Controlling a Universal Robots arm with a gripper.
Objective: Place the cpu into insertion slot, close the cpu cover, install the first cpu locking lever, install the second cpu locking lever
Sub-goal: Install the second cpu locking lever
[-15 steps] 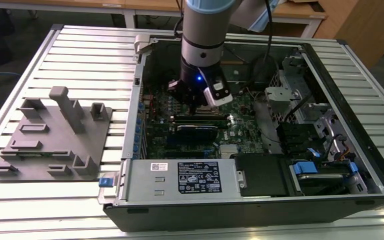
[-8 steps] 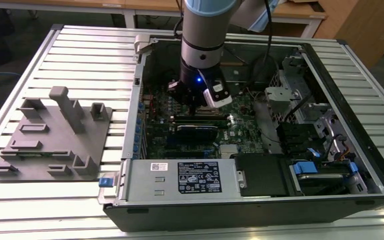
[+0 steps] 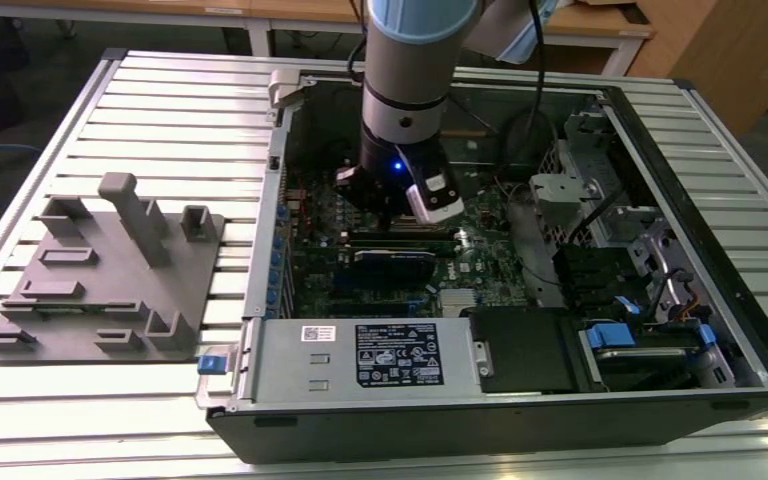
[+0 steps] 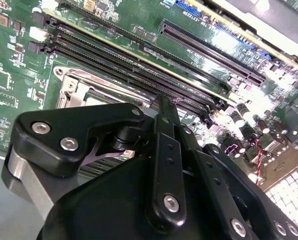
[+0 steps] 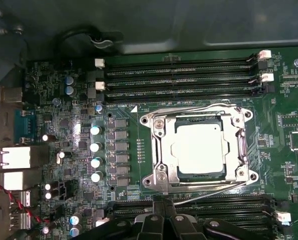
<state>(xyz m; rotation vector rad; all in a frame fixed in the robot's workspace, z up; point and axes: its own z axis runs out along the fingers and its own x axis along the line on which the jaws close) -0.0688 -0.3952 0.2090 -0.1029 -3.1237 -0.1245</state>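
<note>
Just ahead of the gripper [image 5: 161, 220], fingers pressed together and empty, lay the cpu [image 5: 198, 148] under the cpu cover [image 5: 165, 150], not yet latched.

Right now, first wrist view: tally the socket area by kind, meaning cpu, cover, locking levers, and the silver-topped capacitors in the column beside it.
cpu: 1
cpu cover: 1
locking levers: 2
silver-topped capacitors in the column: 4
Total: 8

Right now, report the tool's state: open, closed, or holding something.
Tool: closed. It hovers beside the closed cpu cover, with the cpu seated inside; nothing visibly held.
</note>
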